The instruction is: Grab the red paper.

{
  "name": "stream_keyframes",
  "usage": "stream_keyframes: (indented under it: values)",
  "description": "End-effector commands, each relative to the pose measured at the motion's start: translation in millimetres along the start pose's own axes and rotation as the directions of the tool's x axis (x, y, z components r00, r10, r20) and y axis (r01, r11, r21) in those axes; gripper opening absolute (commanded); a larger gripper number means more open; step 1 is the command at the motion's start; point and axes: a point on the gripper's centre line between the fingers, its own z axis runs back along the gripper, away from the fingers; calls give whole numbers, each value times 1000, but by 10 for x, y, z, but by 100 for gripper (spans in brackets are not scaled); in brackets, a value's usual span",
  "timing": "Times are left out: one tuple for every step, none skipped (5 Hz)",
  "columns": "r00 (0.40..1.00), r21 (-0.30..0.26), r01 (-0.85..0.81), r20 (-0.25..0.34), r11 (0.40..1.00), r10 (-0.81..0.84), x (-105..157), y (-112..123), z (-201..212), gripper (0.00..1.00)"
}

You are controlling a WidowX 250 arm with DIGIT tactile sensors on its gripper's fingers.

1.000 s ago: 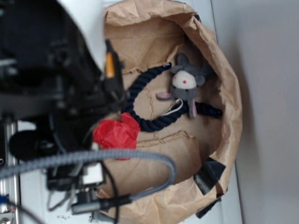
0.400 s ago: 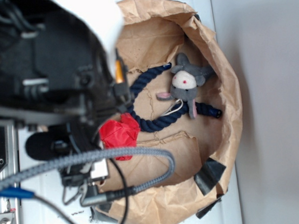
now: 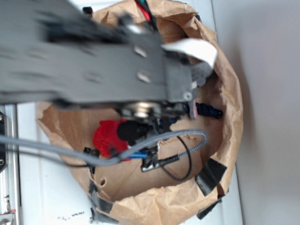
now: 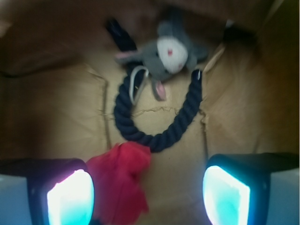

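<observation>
End effector [image 4: 147, 194]: 2 fingers spread wide, holding nothing.
Red paper [image 4: 123, 180]: crumpled ball on the bag floor, nearer the left finger, touching the rope ring [image 4: 157, 119]. Likely light, soft, crushable; pinch across its bulk.
Plush mouse [image 4: 168, 56]: beyond.

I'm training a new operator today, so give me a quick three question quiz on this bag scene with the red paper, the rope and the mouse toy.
1. True or false: in the wrist view the gripper is open, with the red paper lying nearer one finger than the other.
2. What does the red paper touch in the wrist view? A) the grey plush mouse B) the dark blue rope ring C) nothing
3. Fill in: all three things lie inside a brown ____.

Key: 1 true, it lies by the finger at the image left. 2 B. 3 paper bag.
</observation>
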Motion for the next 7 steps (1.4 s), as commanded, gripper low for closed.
stream_keyframes:
  values:
    - [987,-75,146,-49,986,-150,-162,-315,-432,100]
    - [984,-87,161,-61,983,-167,-239,-411,-532,100]
    - [983,-41,149,-106,988,-152,-298,-461,-713,100]
    - [987,-25,139,-82,990,-140,-239,-449,-714,0]
    - [991,-42,123,-49,991,-125,-196,-366,-537,0]
    - [995,-82,86,58,993,-81,-97,-242,-41,0]
    - [989,-166,87,136,982,-65,-57,-42,446,0]
